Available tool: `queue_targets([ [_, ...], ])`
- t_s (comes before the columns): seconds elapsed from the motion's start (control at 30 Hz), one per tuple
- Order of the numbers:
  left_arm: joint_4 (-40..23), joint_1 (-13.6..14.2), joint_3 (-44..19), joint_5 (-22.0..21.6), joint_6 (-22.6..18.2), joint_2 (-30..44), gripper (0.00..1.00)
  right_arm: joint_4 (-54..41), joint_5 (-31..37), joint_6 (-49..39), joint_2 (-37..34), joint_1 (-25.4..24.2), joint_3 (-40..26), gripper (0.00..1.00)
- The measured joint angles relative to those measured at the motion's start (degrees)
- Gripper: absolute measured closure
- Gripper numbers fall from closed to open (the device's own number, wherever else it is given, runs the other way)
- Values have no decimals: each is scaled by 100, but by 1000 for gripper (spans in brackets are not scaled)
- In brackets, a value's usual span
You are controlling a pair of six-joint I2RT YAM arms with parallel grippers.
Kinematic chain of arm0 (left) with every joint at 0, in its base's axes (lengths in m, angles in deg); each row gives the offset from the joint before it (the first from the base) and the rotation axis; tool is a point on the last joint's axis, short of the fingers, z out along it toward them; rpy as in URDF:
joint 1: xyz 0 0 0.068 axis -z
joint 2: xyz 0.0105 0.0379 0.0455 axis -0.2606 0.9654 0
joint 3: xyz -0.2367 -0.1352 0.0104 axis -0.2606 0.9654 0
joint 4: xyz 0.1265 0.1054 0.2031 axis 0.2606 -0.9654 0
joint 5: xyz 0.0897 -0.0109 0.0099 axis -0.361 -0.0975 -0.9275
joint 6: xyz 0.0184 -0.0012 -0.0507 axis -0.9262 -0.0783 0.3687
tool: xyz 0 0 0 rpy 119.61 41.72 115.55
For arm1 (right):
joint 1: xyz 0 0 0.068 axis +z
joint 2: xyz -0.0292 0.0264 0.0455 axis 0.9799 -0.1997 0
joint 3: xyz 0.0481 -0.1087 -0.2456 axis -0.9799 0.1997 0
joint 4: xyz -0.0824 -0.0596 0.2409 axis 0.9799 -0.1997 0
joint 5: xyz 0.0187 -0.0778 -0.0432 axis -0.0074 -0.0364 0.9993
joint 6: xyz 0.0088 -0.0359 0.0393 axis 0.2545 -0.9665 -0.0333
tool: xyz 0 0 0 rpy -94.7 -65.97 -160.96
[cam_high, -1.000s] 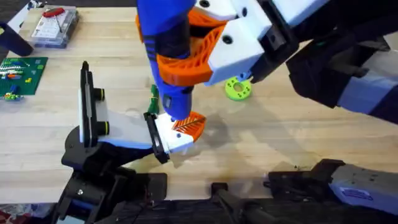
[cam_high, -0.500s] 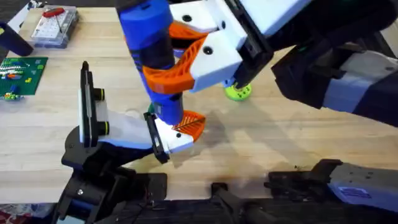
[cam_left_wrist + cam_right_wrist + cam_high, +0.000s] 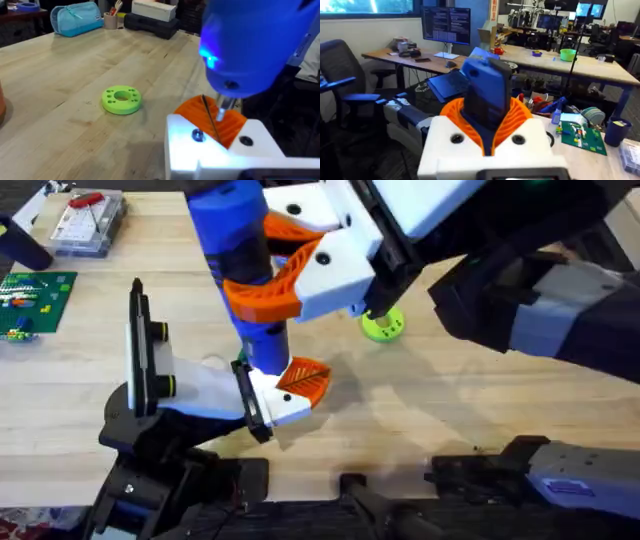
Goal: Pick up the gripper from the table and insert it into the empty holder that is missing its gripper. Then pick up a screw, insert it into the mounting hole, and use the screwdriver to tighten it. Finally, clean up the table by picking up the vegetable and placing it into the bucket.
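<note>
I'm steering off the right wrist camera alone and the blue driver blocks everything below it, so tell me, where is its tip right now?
Observer: In the left wrist view the screwdriver points its thin tip down at the white block with the orange finger, beside a round mounting hole. I can't tell whether it is seated.
Operator: Is that block in the holder?
Observer: In the overhead view it sits against the holder, the black bracket.
Operator: Anything else near the work?
Observer: A green disc lies flat on the table, apart from the driver.
</note>
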Motion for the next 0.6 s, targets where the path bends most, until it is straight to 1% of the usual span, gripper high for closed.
queue_targets([
  [0.6, 0, 0, 0, 0, -1, 0, 985, -41, 15, -101, -162, 0, 0, 952],
])
